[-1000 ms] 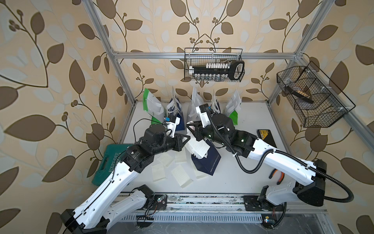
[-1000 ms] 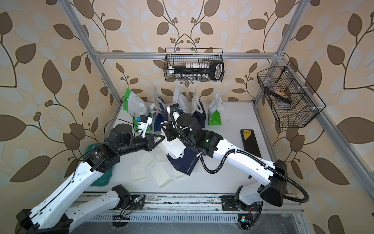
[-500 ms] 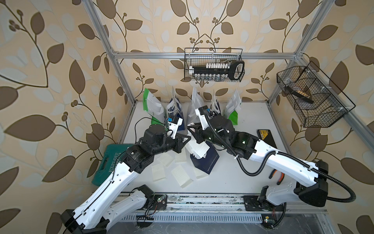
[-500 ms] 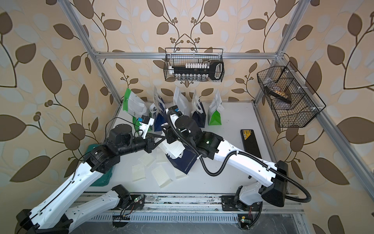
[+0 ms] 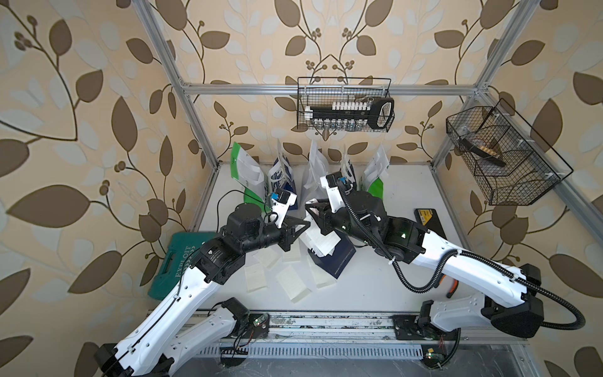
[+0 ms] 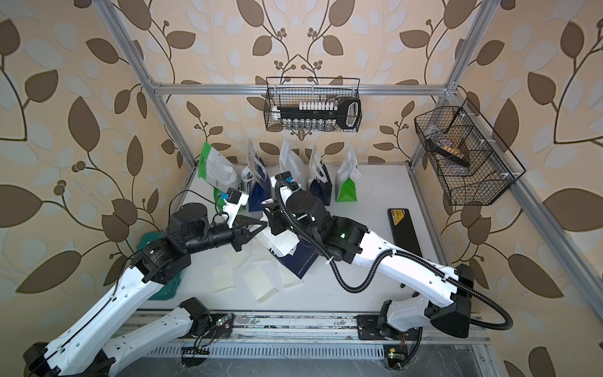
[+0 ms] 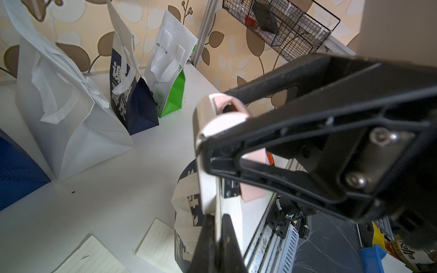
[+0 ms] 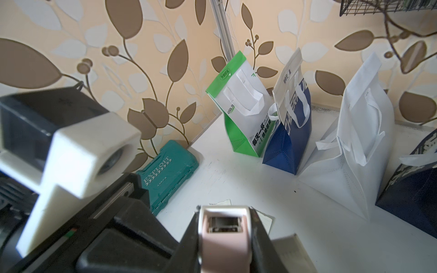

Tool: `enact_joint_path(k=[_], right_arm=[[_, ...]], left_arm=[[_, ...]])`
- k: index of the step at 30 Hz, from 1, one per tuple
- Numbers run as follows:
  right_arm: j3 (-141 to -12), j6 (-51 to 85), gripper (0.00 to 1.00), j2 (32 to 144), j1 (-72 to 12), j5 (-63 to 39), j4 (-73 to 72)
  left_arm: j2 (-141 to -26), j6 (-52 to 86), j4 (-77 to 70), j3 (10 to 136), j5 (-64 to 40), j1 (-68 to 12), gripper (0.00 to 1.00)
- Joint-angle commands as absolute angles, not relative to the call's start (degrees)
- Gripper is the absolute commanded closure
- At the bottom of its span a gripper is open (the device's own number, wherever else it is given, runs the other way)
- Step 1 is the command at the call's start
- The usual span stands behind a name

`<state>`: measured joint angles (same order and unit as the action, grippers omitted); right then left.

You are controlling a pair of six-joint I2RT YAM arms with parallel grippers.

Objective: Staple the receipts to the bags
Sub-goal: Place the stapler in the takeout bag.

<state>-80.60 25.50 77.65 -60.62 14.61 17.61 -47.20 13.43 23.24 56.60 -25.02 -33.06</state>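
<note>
At middle of table [image 5: 391,182], with navy bag [image 5: 337,258] hanging from left gripper: found left gripper [image 5: 306,225] pinched tight on receipt [image 7: 233,212] edge, right gripper [image 8: 224,219] clamped around pink stapler [image 7: 227,113]. Saw other receipts [image 5: 292,284] loose on table below. Read "EXPLOIT" on teal case [image 8: 170,170], "COOL TE" on upright green-and-white bag [image 8: 243,113].

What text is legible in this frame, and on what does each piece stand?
"EXPLOIT": teal case.
"COOL TE", then hidden by a handle: green-and-white bag.
"每天一杯": same bag's side.
Too small, blurred or covered: navy bags' lettering, receipts' lines, yellow label on the black box.
</note>
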Motion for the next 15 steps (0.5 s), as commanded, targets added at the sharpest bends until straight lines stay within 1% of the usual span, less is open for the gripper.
enact_joint_path(k=[1,11,15], right_arm=[[-79.1,26.3,0.64,75.9,-62.0,14.0,20.8],[-78.2,26.8,0.48,73.3,-62.5,14.6,22.6],[-77.4,25.8,0.45,69.5,-62.5,15.0,23.6]], left_arm=[[-46.5,11.3,15.4,56.8,-25.6,-33.0,1.00],[-46.2,9.3,16.4,56.9,-28.8,-33.0,1.00],[-47.2,8.2,18.1,57.9,-29.8,-33.0,1.00]])
